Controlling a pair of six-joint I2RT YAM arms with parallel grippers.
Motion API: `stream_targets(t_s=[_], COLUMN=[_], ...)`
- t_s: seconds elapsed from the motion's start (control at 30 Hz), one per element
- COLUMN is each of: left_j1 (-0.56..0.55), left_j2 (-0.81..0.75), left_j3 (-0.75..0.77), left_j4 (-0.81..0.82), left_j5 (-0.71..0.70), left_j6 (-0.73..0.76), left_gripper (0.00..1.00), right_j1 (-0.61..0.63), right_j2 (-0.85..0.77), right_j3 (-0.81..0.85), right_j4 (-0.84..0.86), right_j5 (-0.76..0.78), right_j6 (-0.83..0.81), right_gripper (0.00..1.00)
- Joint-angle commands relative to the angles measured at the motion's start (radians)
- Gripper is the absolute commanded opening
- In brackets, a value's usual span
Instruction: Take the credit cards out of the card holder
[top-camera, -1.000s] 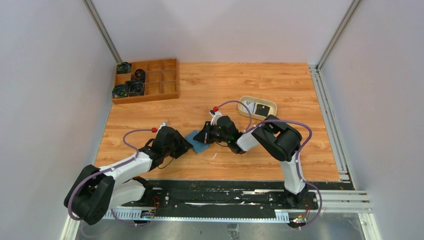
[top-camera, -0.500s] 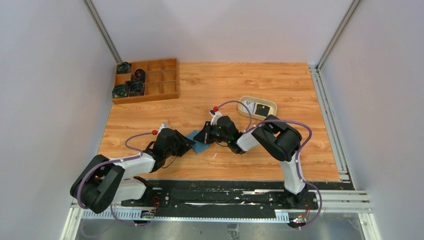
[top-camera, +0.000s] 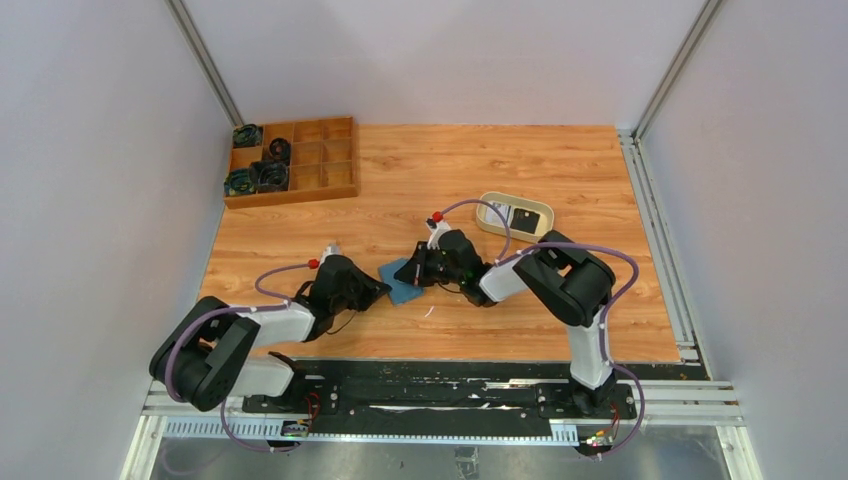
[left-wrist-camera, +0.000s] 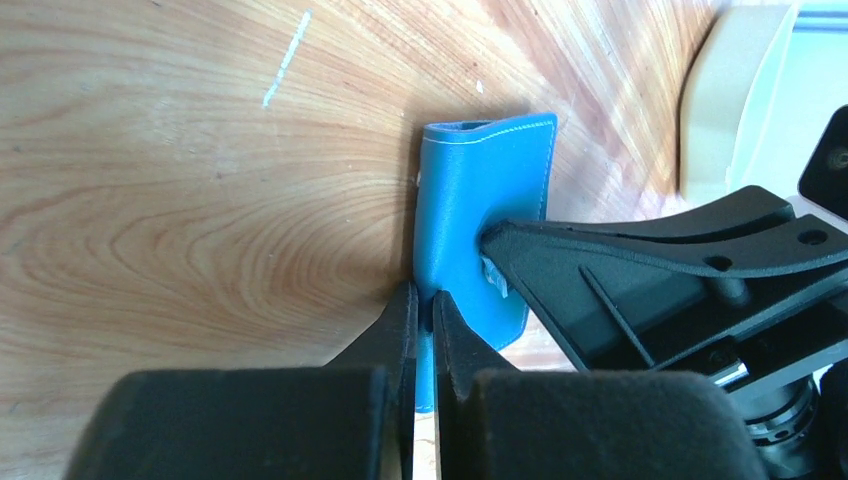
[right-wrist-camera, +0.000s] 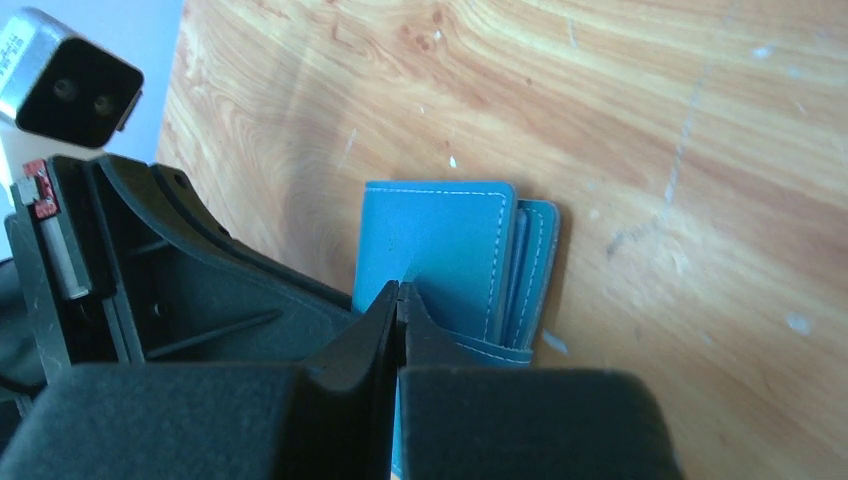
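**A:** How much of the task is judged to be done?

**B:** Little, as far as can be seen. The card holder (top-camera: 399, 285) is folded on the wooden table (top-camera: 450, 160), a little left of centre and nearer the near edge than the far one. No card is seen drawn out of it or lying beside it. A dark flat item (top-camera: 523, 217) lies in the cream oval tray (top-camera: 483, 210) toward the right edge, but whether it is a card cannot be told.

**A:** What is left?

**B:** The holder has to be opened and the cards drawn out. No slot lining is shown in either wrist view.

**A:** How are the jaws of the left gripper (left-wrist-camera: 425, 310) set?

**B:** They are pressed almost together. A thin strip of blue is seen between the fingers, so one edge of the holder is taken to be pinched.

**A:** And the right gripper (right-wrist-camera: 398, 292)?

**B:** Its jaws are closed to a hairline, with the tips laid on the top cover. A blue sliver shows in the gap lower down, so the upper flap is judged to be nipped. From the left wrist, the cover is seen dented by its finger.

**A:** Is anything else on the table?

**B:** A wooden compartment box (top-camera: 338, 152) is set at the far left corner, well apart.
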Motion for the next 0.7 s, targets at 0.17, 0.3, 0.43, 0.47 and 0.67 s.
stream_targets(t_s=[0.17,0.3,0.43,0.47,0.67], left_j1=[-0.002,-0.002,-0.002,-0.002,-0.002], left_j2=[0.048,0.054,0.052,0.054,0.054], left_j3=[0.003,0.008,0.013,0.014,0.026], left_j4=[-0.098,-0.098,-0.1,-0.101,-0.139], left_j5=[-0.029,-0.029,-0.029,-0.029,-0.029], left_j6=[0.063,0.069,0.079,0.08,0.096], left_gripper=[0.0,0.0,0.0,0.0,0.0], right_j1=[-0.008,-0.008,-0.009,-0.008,-0.01], right_j2=[-0.18,-0.182,-0.146,-0.145,-0.174], right_j3=[-0.024,0.009,0.032,0.036,0.07], right_j4=[-0.527,-0.562,-0.541,-0.533,-0.524], right_j5=[0.125,0.141,0.13,0.126,0.129], right_j6=[-0.13,-0.151,-0.139,-0.134,-0.13], right_gripper=[0.0,0.0,0.0,0.0,0.0])
